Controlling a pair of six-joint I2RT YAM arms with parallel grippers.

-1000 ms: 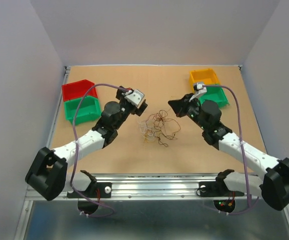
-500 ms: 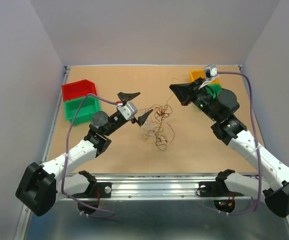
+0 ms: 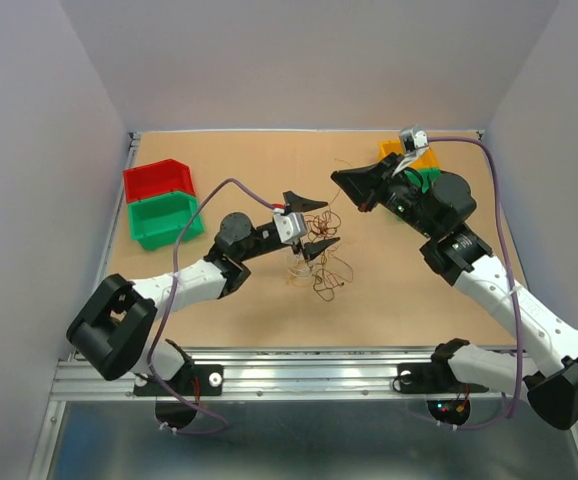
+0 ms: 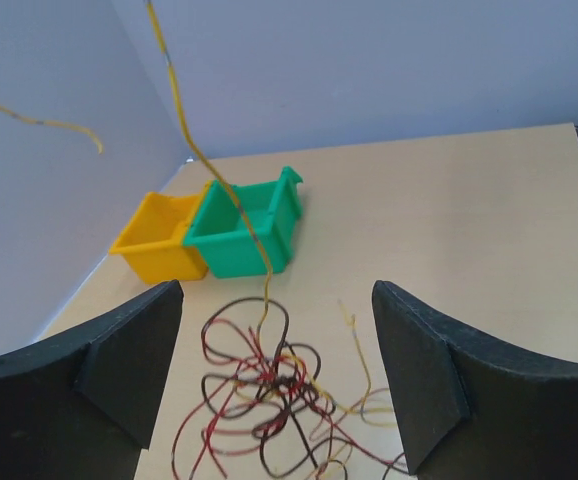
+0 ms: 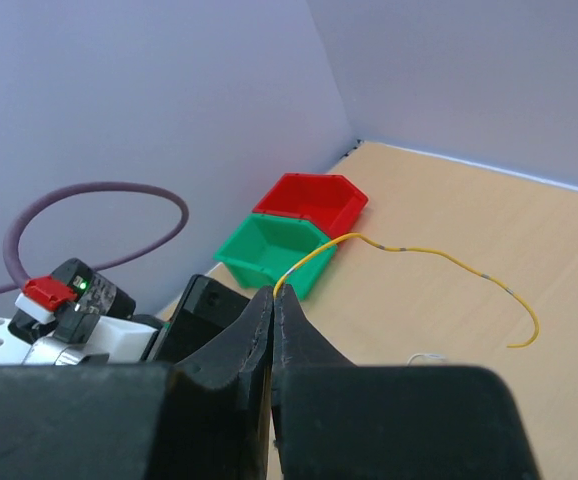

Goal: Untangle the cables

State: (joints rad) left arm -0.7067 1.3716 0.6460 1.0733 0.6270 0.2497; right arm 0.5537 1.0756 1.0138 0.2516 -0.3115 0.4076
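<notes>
Cables (image 4: 269, 390) lie in a loose red, brown and yellow tangle on the table (image 3: 389, 300), just below and ahead of the left gripper (image 3: 324, 225). Its fingers are spread wide and grasp nothing. One yellow cable (image 5: 419, 250) rises out of the heap to the right gripper (image 3: 334, 176), which is held above and beyond the tangle, its tips clenched on the strand. A green bin (image 4: 249, 235) and a yellow bin (image 4: 159, 245) sit touching, well ahead of the left gripper.
</notes>
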